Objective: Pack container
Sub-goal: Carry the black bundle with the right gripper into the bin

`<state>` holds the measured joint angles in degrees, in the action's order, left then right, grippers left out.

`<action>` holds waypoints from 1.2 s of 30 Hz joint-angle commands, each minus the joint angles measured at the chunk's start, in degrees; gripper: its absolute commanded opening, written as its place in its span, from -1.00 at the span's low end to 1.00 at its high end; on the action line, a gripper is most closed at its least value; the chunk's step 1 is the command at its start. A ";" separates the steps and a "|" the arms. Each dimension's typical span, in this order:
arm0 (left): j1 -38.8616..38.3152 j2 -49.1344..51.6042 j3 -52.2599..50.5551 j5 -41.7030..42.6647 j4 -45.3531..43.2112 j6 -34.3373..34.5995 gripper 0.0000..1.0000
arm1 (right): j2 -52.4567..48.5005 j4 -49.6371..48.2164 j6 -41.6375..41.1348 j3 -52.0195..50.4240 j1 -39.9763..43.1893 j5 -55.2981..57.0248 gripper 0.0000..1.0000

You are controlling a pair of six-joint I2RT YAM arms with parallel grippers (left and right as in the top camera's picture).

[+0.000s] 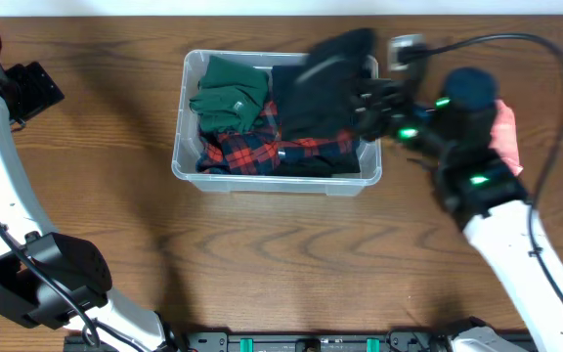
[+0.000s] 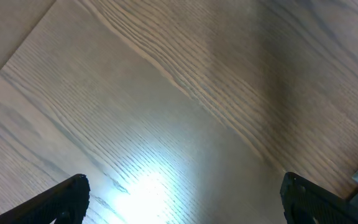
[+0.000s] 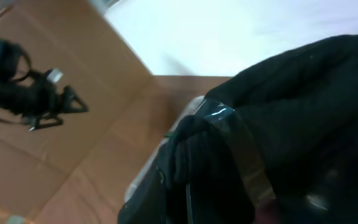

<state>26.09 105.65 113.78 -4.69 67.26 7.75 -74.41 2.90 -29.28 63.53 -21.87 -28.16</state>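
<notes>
Right pincer (image 1: 369, 103): clamped on the black garment (image 1: 325, 83), at the container's right end.
Black garment: bunched and blurred, over the far right rim.
Container (image 1: 179, 161): mid-table (image 1: 262, 254), towards the far side; green garment (image 1: 231, 93) at left, plaid cloth (image 1: 247, 147) near.
Left pincer (image 2: 182, 199): fingers wide apart, above the table, far left.

Looks like a robotics lab bench, not a home or a shop. Holds a left arm (image 1: 1, 166) and a right arm (image 1: 516, 235), white-shelled with black joints, at either side of a wood-grain tabletop (image 1: 262, 264). Shows green indicator lights (image 1: 443, 102) on the right one and a loose black cable (image 1: 516, 37) looping at the far right. Carries a black mounting rail (image 1: 311, 343) with green clips along the near edge. Seen from the right wrist, gives onto a plain white wall (image 3: 260, 31) and a blurred black fitting (image 3: 30, 93) at the left.
</notes>
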 commanded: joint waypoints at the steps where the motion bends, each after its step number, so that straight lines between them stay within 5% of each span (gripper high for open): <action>1: 0.20 -0.42 0.79 -0.24 0.13 0.72 0.96 | -2.38 -3.39 -2.58 1.29 -6.88 9.81 -0.97; 11: 0.20 -0.42 0.79 -0.24 0.13 0.74 0.96 | -17.64 -25.73 -9.73 1.29 -17.92 15.41 -0.97; 24: 0.20 -0.42 0.79 -0.24 0.13 0.72 0.96 | -28.59 -31.80 -10.32 1.29 -18.82 5.64 -0.97; 25: 0.20 -0.42 0.79 -0.24 0.13 0.72 0.96 | -28.59 -31.39 -10.29 1.29 -18.82 5.16 -0.88; 27: 0.20 -0.42 0.79 -0.24 0.13 0.72 0.96 | -28.57 -30.14 -9.77 1.31 -18.82 4.39 -0.15; 29: 0.20 -0.42 0.79 -0.24 0.13 0.74 0.96 | -28.57 -28.68 -9.25 1.31 -18.82 3.89 0.24; 36: 0.20 -0.42 0.79 -0.24 0.13 0.72 0.96 | -24.98 -19.28 -2.80 2.27 -18.16 4.20 0.35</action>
<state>26.09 105.65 113.78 -4.69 67.24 7.77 -102.50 -19.00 -36.86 63.94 -40.25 -23.99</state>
